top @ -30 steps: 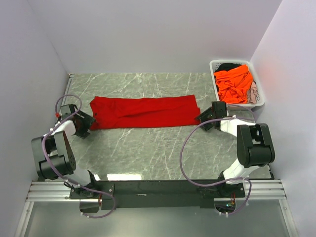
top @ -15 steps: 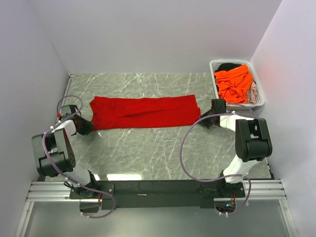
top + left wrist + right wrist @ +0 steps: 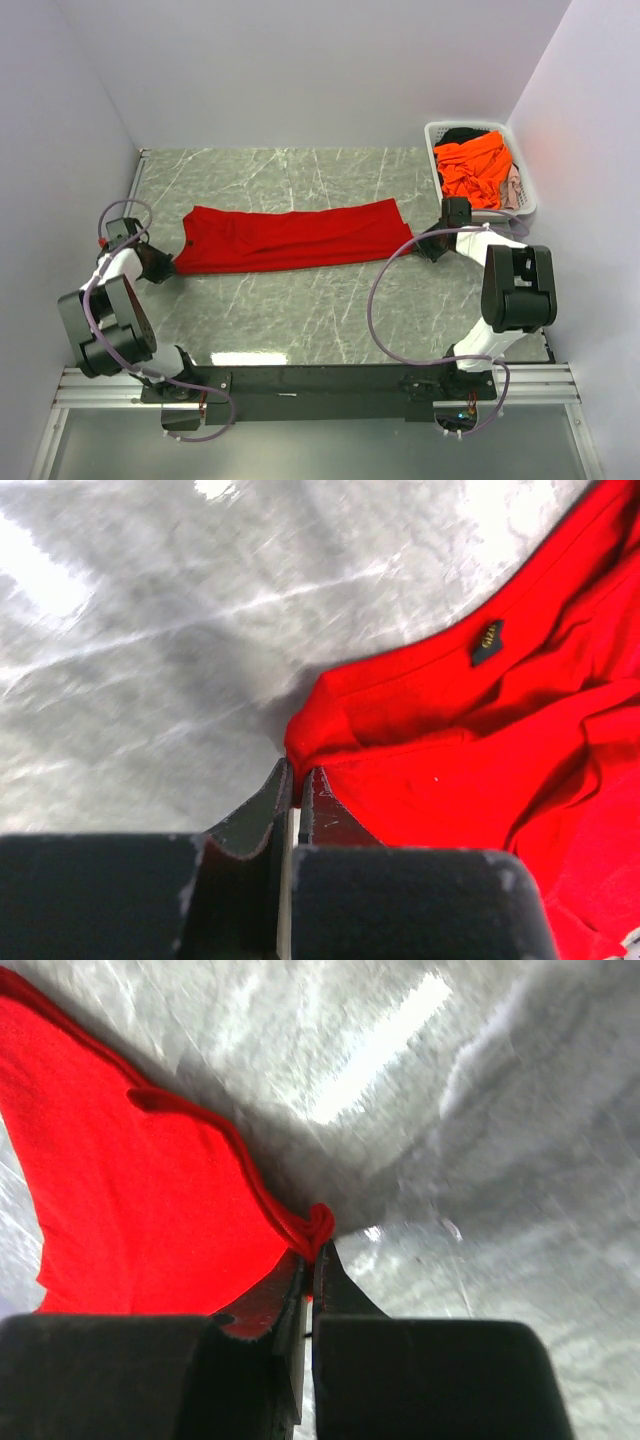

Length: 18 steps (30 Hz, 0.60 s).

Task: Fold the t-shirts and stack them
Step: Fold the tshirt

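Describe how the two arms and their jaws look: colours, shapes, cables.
The left arm and right arm match: bulky black joint housings joined by white link sections, on a black base rail. A loose purplish-grey cable loops along each arm, fastened with small white ties. The jaws are flat, dark, tapering plates with scuffed edges, set in a blocky black body.

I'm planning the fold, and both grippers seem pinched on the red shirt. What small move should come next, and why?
Probably finish pulling both ends slightly outward and toward the front along the table, then let go. The left gripper is shut on the left corner of the red t-shirt, the right gripper on its right corner, and it lies as a long strip on the table; a short level pull should straighten it before it is released flat.
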Tool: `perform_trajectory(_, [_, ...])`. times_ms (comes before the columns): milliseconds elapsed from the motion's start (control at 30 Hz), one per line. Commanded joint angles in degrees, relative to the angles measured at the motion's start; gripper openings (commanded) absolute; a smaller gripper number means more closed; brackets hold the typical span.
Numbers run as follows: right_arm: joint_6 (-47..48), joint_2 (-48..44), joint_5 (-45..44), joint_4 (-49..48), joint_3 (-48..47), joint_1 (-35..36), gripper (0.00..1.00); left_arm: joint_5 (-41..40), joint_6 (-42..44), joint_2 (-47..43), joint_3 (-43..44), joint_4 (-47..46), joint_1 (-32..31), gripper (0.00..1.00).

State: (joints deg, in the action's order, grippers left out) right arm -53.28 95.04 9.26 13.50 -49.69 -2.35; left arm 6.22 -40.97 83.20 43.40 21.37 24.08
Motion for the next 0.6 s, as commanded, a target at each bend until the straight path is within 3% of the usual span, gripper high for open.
perform_trajectory(0, [3.35, -3.81, -6.09, 3.29, -1.91, -1.78, 0.00, -5.08, 0.63, -4.01, -1.90, 0.69, 1.85, 0.01])
perform_trajectory(200, [5.81, -4.61, -3.64, 4.17, 1.17, -1.52, 0.00, -2.18, -1.83, -4.97, -7.27, 0.96, 2.12, 0.04])
perform_trajectory(300, [7.31, -4.95, -3.02, 5.31, 2.05, -1.43, 0.01, -2.26, -2.97, -6.73, -9.03, 1.57, 2.20, 0.15])
perform_trajectory(400, [8.89, -6.36, -3.19, 6.80, 2.41, -1.25, 0.16, -3.05, -3.33, -9.63, -8.95, 2.88, 2.38, 0.40])
perform_trajectory(433, [9.85, -7.67, -3.80, 7.24, 2.32, -0.99, 0.27, -3.84, -3.33, -11.11, -8.07, 3.50, 2.47, 0.54])
perform_trajectory(567, [11.96, -11.62, -6.78, 10.13, 1.27, 0.15, 0.54, -4.64, -2.62, -15.42, -4.83, 5.96, 2.38, 0.83])
